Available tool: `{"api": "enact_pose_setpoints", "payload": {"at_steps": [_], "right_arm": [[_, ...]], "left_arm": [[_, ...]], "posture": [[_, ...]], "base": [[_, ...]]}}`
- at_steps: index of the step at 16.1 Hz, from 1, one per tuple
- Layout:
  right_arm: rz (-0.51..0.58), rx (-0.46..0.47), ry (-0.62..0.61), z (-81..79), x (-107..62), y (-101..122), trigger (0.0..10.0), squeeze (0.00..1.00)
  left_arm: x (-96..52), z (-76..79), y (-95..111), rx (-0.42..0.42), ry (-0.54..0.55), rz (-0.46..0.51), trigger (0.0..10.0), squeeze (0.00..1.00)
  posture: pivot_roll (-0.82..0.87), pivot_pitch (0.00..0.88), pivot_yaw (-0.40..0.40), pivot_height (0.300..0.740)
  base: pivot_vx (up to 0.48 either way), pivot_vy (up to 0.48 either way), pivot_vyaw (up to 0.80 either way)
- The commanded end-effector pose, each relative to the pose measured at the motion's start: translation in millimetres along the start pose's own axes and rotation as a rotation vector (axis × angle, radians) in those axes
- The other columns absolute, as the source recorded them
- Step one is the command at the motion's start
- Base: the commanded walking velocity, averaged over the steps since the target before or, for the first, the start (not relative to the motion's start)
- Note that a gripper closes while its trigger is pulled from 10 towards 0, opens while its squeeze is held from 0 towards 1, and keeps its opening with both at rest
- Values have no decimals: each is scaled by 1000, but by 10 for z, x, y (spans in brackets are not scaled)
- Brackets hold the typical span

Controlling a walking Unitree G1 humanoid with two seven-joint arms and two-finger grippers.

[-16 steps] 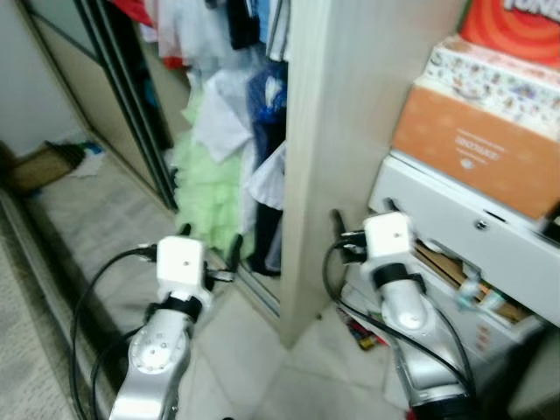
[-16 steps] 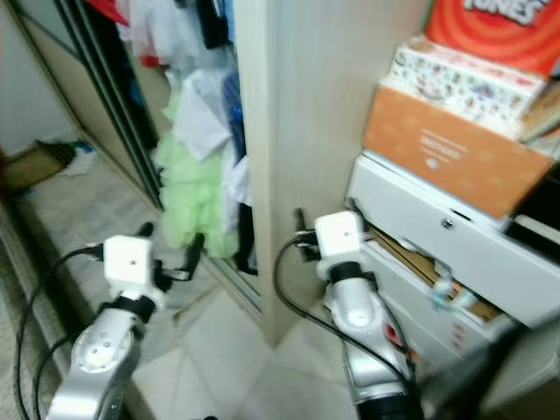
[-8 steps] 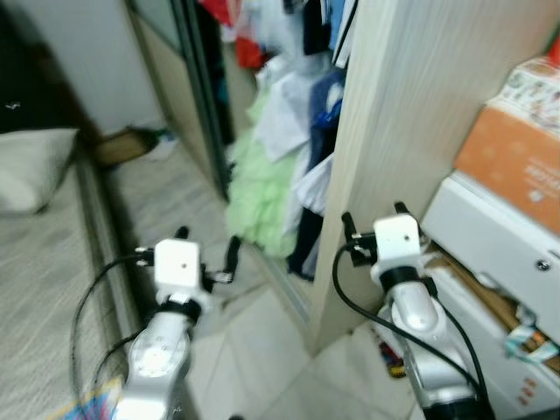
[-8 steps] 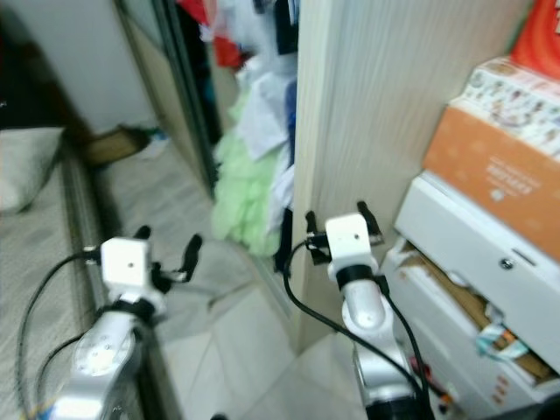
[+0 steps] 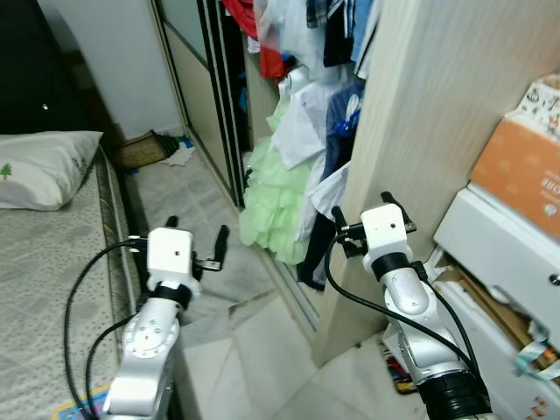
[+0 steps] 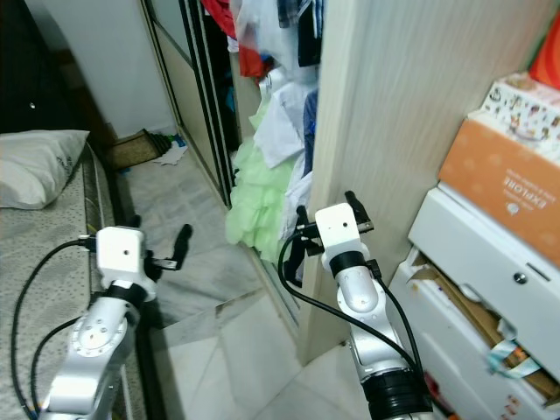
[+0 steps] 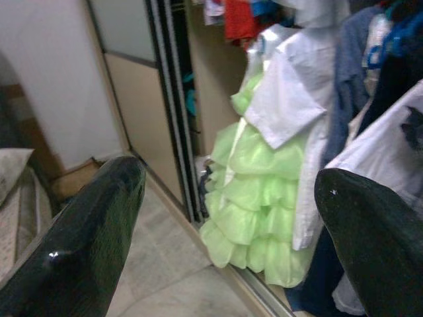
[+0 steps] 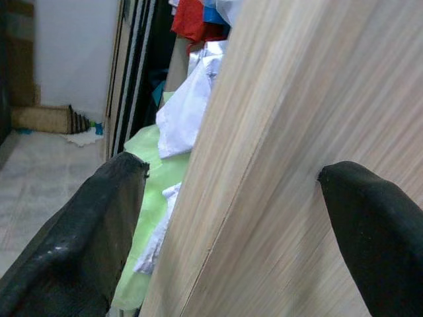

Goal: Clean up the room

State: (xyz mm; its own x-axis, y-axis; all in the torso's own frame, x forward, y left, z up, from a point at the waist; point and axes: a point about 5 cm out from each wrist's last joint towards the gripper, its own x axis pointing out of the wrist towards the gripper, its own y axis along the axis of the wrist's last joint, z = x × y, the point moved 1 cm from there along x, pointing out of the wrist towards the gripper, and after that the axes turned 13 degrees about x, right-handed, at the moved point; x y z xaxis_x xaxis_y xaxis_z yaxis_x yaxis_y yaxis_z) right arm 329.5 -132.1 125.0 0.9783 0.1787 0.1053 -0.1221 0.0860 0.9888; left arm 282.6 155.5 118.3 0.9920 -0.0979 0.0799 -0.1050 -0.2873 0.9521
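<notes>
An open wardrobe holds hanging clothes: a light green ruffled dress (image 5: 276, 210), a white shirt (image 5: 302, 122) and a red garment (image 5: 271, 61). The dress hangs down to the floor at the sliding door track. My left gripper (image 5: 197, 232) is held out over the floor tiles, open and holding nothing. My right gripper (image 5: 360, 208) is open and empty too, close in front of the wardrobe's pale wooden side panel (image 5: 411, 131). In the left wrist view the gripper (image 7: 225, 231) faces the green dress (image 7: 264, 198). In the right wrist view the gripper (image 8: 231, 224) faces the panel's edge (image 8: 264, 132).
A bed with a grey mattress (image 5: 52, 254) and a white pillow (image 5: 44, 166) lies on the left. A brown mat (image 5: 149, 149) and a white scrap (image 5: 181, 156) lie by the far wall. An orange box (image 5: 525, 166) sits on white drawers (image 5: 507, 254) at the right.
The whole view has swung left, bringing the bed and pillow into sight and pushing the boxes toward the right edge. Both grippers stay open and empty.
</notes>
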Motion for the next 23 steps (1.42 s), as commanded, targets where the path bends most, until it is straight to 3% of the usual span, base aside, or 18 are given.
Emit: {"api": "enact_pose_setpoints", "payload": {"at_steps": [1, 4, 7, 9, 12, 14, 16, 18, 20, 23], "right_arm": [[-27, -24, 30, 5, 47, -16, 10000, 0], [-84, -69, 31, 68, 91, -68, 10000, 0], [-82, -150, 96, 0, 119, -90, 10000, 0], [-60, -116, 126, -94, 126, -70, 10000, 0], [-38, -26, 17, 30, 98, -2, 10000, 0], [12, -2, -57, 252, -166, 6, 10000, 0], [-2, 20, -81, 338, -328, -35, 10000, 0], [-65, 20, -79, 452, -737, -131, 10000, 0], [-116, 5, -116, 535, -928, -186, 10000, 0], [-111, -8, -115, 468, -955, -132, 10000, 0]], "left_arm": [[-42, -71, -87, -4, 38, -22, 10000, 0], [-11, -102, -88, -24, 72, -27, 10000, 0], [37, -53, -62, -38, 44, -15, 10000, 0], [49, 13, -46, -36, 14, -3, 10000, 0], [-19, -13, 11, -41, 27, 13, 10000, 0], [-333, -207, 8, -38, 96, -10, 10000, 0], [-521, -278, -71, -19, 112, -49, 10000, 0], [-872, -378, -271, 27, 114, -150, 10000, 0], [-925, -394, -293, 32, 113, -174, 10000, 0], [-877, -312, -240, 12, 92, -158, 10000, 0]], "posture": [[-88, 0, -11, 740], [-83, 0, 17, 740], [-86, 0, 54, 740], [-82, 0, 40, 740], [-76, 0, 6, 740], [-70, 8, -24, 740], [-72, 19, -26, 740], [-77, 49, -32, 740], [-80, 56, -34, 740], [-83, 67, -38, 740]], "base": [[0, 0, 0], [0, 0, 0], [0, 0, 0], [0, 0, 0], [0, 0, 0], [0, 0, 0], [0, 0, 0], [0, 0, 0], [0, 0, 0], [0, 0, 0]]}}
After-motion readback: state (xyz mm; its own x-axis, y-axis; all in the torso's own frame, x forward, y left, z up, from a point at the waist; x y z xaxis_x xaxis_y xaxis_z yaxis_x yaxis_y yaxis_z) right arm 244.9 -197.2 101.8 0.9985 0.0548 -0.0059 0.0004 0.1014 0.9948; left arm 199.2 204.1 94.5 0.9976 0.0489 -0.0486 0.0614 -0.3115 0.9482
